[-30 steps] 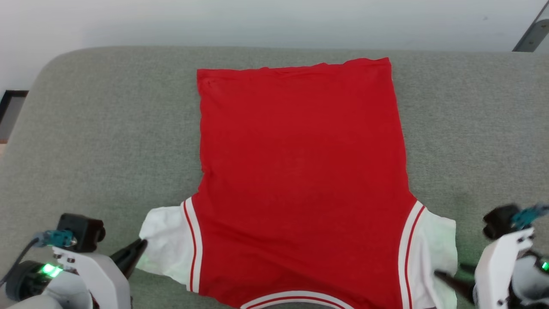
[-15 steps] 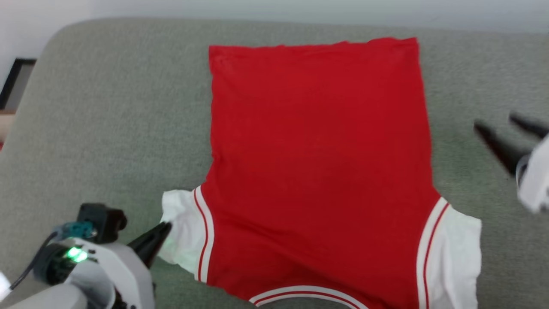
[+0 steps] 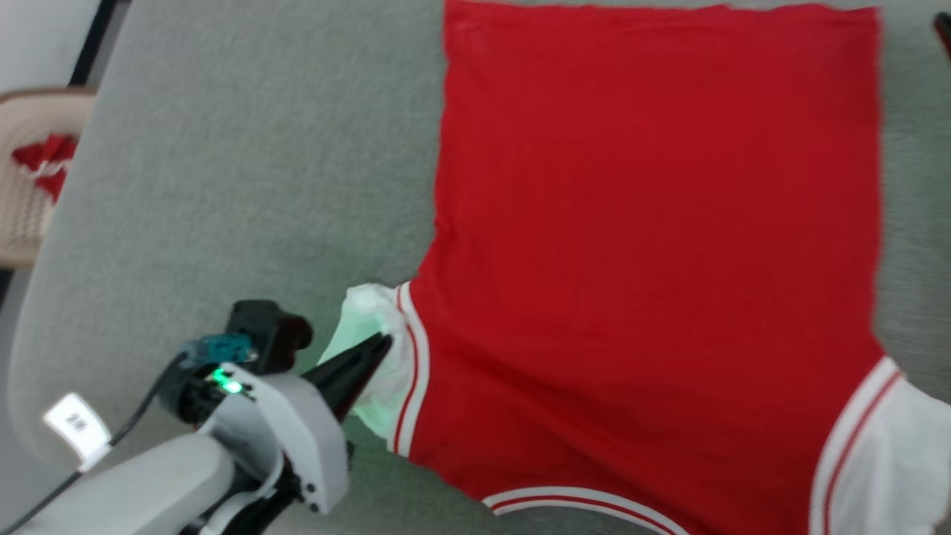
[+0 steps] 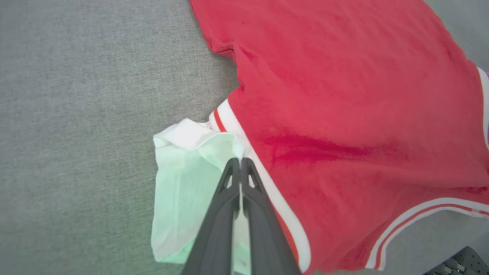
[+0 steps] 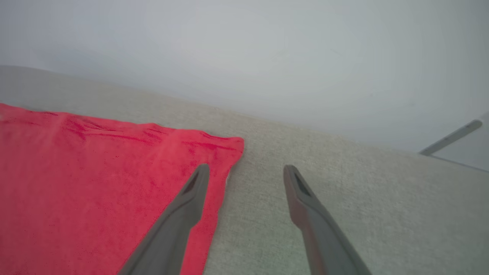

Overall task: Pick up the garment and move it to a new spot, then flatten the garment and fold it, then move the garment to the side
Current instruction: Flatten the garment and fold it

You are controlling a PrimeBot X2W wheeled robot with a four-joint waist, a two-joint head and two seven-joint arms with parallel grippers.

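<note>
Head view: at 9 o'clock a beige basket [image 3: 22, 215], cut off by the edge, holds one blurred red-and-white cloth [image 3: 41, 160]. At 7 o'clock the left gripper [image 3: 383, 343] is clenched on one bunched white sleeve [image 3: 371, 312] of the single garment [image 3: 654, 260] (plain red face up). It lies flat on the grey cushion [image 3: 223, 186], long axis 12 to 6, hem at 12, collar cut off. Right wrist view: the right gripper [image 5: 244, 172], jaws spread, is near the hem corner.

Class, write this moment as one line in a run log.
left gripper: shut on white sleeve of red jersey | right gripper: open near hem corner | surface: grey cushion
</note>
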